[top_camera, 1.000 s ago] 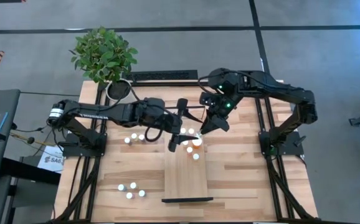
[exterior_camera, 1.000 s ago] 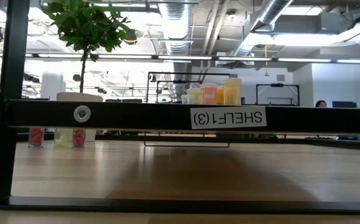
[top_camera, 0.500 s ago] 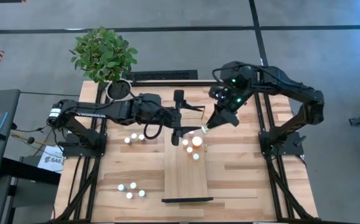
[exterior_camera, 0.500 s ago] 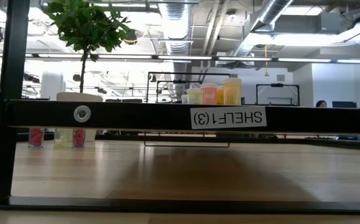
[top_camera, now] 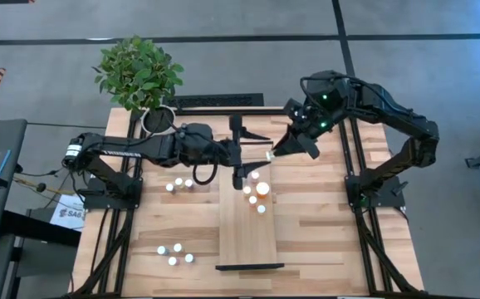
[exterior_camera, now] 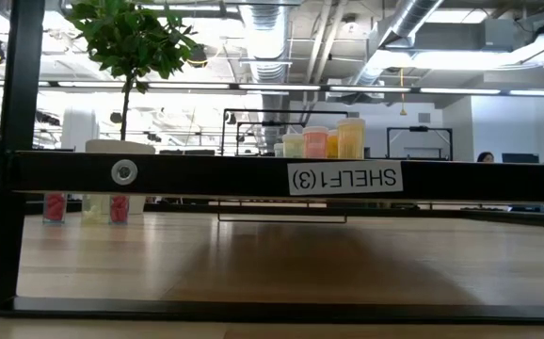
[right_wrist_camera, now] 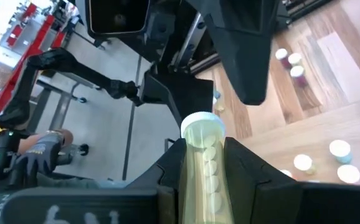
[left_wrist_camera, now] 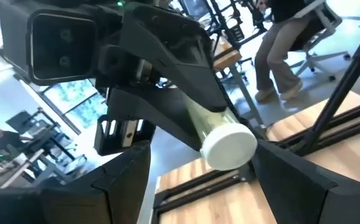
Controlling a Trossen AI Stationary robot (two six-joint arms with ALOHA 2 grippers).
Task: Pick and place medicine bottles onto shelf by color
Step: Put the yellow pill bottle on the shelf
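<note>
Right gripper (top_camera: 271, 154) clamped on one pale yellow-green medicine bottle (right_wrist_camera: 206, 163) with a white cap, raised above the far end of the shelf (top_camera: 247, 224); in the right wrist view the bottle sits between the two dark fingers (right_wrist_camera: 255, 174), cap pointing away, round tablets visible through its wall. Left gripper (top_camera: 242, 151) spread wide, holding nothing, just beside the raised bottle, its fingers on either side of the white cap (left_wrist_camera: 230, 148) in the left wrist view.

On the shelf, seen from above: five bottles in a cluster at the far part, one of them the larger orange bottle (top_camera: 262, 188), the other four small with white caps (top_camera: 261, 208). On the table (top_camera: 323, 232) left of the shelf: three small bottles (top_camera: 178, 183) in a tight group near the left arm, and four more (top_camera: 176, 252) grouped toward the near edge. One potted plant (top_camera: 137, 73) at the far left corner. Low view: black shelf frame with one label reading SHELF1(3) upside down (exterior_camera: 345, 177).
</note>
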